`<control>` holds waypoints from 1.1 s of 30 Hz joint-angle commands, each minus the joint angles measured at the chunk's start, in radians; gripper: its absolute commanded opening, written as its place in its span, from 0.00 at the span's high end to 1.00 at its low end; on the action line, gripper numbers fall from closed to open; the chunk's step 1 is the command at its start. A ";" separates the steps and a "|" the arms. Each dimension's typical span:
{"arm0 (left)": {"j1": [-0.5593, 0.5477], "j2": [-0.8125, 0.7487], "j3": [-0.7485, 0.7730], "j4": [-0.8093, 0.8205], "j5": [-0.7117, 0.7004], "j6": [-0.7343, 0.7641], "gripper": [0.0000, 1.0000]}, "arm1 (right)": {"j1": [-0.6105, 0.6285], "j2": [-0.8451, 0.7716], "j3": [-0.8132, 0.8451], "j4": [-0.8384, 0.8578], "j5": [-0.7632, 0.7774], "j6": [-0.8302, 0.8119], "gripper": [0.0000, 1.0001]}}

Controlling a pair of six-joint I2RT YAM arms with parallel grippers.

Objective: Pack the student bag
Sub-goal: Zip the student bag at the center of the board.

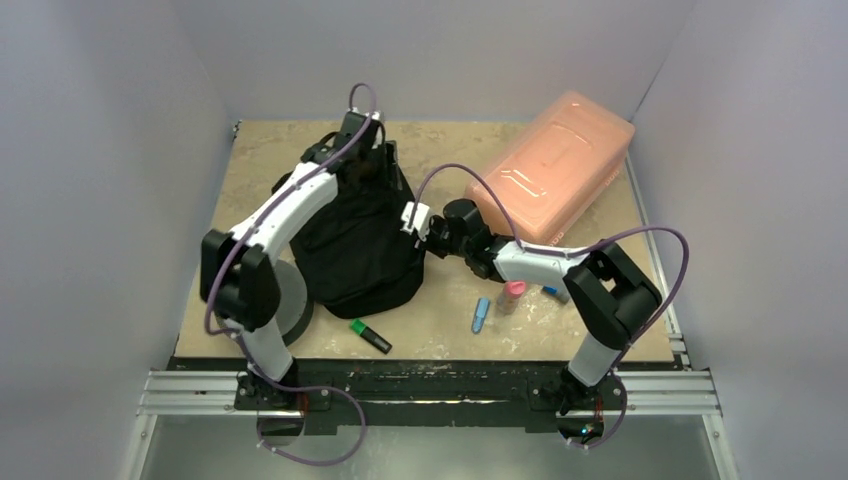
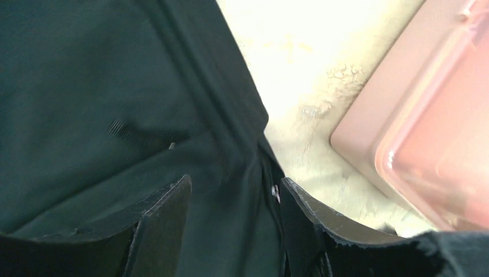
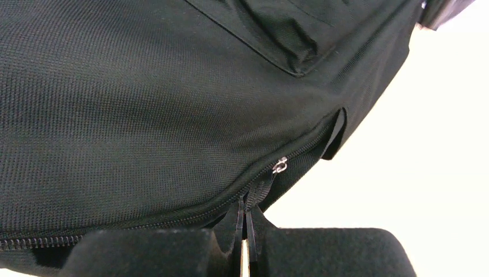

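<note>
Your tabletop, a mottled beige board, carries the black student bag on its left half, with a dark grey ring just beside it. A pink box lies far right. Toward the near edge you have a green highlighter, a blue marker and a pink-capped tube.

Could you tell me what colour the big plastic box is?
The box is translucent pink, clearest in the top external view.
</note>
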 commanded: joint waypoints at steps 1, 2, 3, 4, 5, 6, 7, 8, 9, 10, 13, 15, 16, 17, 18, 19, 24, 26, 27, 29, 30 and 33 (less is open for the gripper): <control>0.002 0.192 0.182 -0.092 0.068 -0.029 0.44 | 0.019 -0.093 -0.028 0.034 0.062 0.092 1.00; 0.004 0.226 0.189 -0.069 0.084 -0.043 0.46 | 0.023 -0.101 -0.030 0.022 0.083 0.108 1.00; 0.005 0.259 0.198 -0.048 0.086 -0.058 0.47 | 0.028 -0.107 -0.026 0.001 0.101 0.126 1.00; 0.008 0.290 0.208 -0.035 0.082 -0.066 0.48 | 0.035 -0.111 -0.020 -0.031 0.114 0.143 1.00; 0.011 0.328 0.218 -0.017 0.080 -0.069 0.48 | 0.044 -0.116 -0.010 -0.067 0.126 0.153 1.00; 0.015 0.358 0.228 -0.003 0.085 -0.079 0.48 | 0.059 -0.120 -0.006 -0.093 0.149 0.167 1.00; 0.021 0.384 0.241 0.008 0.095 -0.091 0.49 | 0.073 -0.127 -0.004 -0.120 0.162 0.189 1.00; 0.028 0.409 0.250 0.030 0.121 -0.106 0.49 | 0.085 -0.136 -0.002 -0.145 0.164 0.217 1.00; 0.035 0.430 0.258 0.051 0.140 -0.118 0.49 | 0.102 -0.145 0.000 -0.174 0.164 0.250 1.00; 0.040 0.447 0.269 0.066 0.148 -0.126 0.49 | 0.115 -0.156 0.000 -0.199 0.179 0.289 1.00; 0.057 0.482 0.296 0.112 0.136 -0.123 0.49 | 0.173 -0.209 -0.032 -0.253 0.179 0.392 1.00; 0.071 0.500 0.308 0.146 0.136 -0.120 0.49 | 0.223 -0.258 -0.077 -0.257 0.182 0.458 1.00; 0.077 0.514 0.318 0.155 0.144 -0.121 0.49 | 0.246 -0.281 -0.096 -0.259 0.178 0.506 1.00; 0.083 0.531 0.332 0.160 0.156 -0.122 0.49 | 0.266 -0.303 -0.109 -0.266 0.170 0.557 1.00; 0.087 0.547 0.355 0.157 0.167 -0.123 0.49 | 0.285 -0.324 -0.120 -0.271 0.169 0.605 1.00; 0.089 0.561 0.370 0.156 0.175 -0.123 0.49 | 0.305 -0.343 -0.130 -0.272 0.152 0.649 1.00; 0.092 0.581 0.437 0.142 0.204 -0.102 0.48 | 0.369 -0.367 -0.239 -0.083 0.018 0.793 1.00; 0.093 0.558 0.469 0.094 0.221 -0.090 0.47 | 0.369 -0.356 -0.235 -0.058 0.032 0.805 1.00; 0.095 0.534 0.470 0.075 0.235 -0.080 0.46 | 0.368 -0.354 -0.229 -0.050 0.034 0.795 1.00; 0.098 0.445 0.459 0.034 0.271 -0.061 0.44 | 0.369 -0.356 -0.215 -0.040 0.038 0.777 1.00; 0.103 0.403 0.449 0.010 0.297 -0.053 0.43 | 0.369 -0.353 -0.209 -0.036 0.037 0.773 1.00; 0.119 0.241 0.367 -0.050 0.370 -0.040 0.43 | 0.368 -0.339 -0.200 -0.031 0.044 0.760 1.00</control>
